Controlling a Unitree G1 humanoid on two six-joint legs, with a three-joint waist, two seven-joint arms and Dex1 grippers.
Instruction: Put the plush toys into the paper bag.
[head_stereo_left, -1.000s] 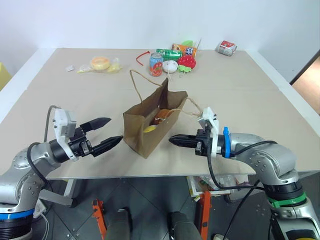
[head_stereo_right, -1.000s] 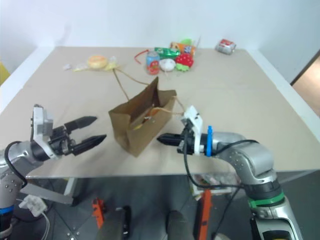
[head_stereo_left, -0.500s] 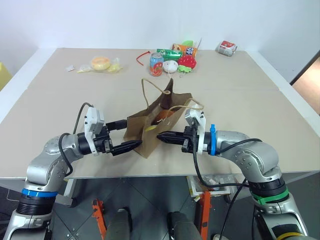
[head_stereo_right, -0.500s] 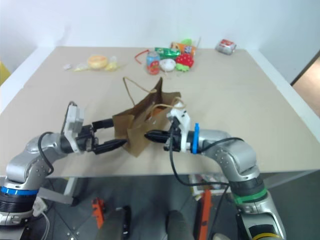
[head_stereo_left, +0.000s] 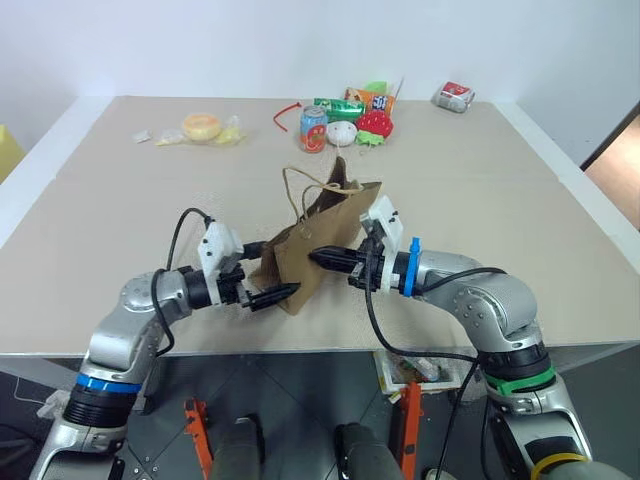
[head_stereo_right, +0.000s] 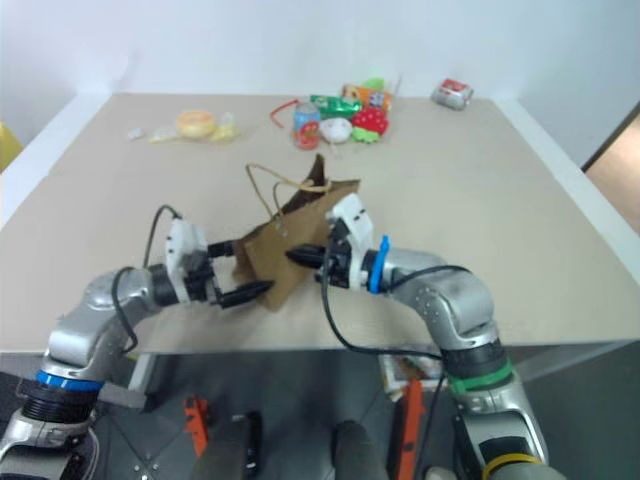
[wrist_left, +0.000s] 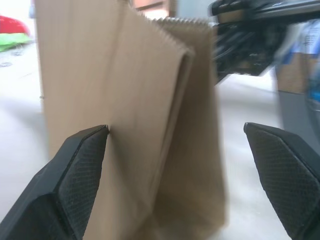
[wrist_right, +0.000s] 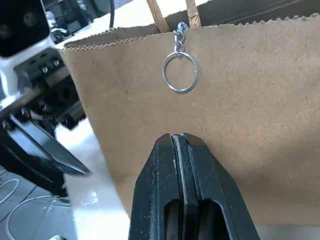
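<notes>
Both arms are closing in on the paper bag (head_stereo_left: 318, 232) near the front edge of the table (head_stereo_left: 120, 200); a second ago they were hanging well apart on either side of it. The bag was lying tipped with its mouth towards the robot and something orange and yellow showing inside, and now it is standing much more upright, handles (head_stereo_left: 305, 190) sticking up. The left gripper (head_stereo_left: 272, 280) is coming in low with its fingers (wrist_left: 82, 165) spread wide, straddling the bag's lower corner, one finger touching the paper. The right gripper (head_stereo_left: 328, 260) is pressing its tightly closed fingers (wrist_right: 182, 190) against the bag's side, just below a small metal key ring (wrist_right: 180, 72) dangling over the rim. The plush toys are hidden now, and I'd judge they are inside and the robot is just righting the bag. The leftover snacks and cans (head_stereo_left: 345, 115) are sitting untouched at the far edge.
</notes>
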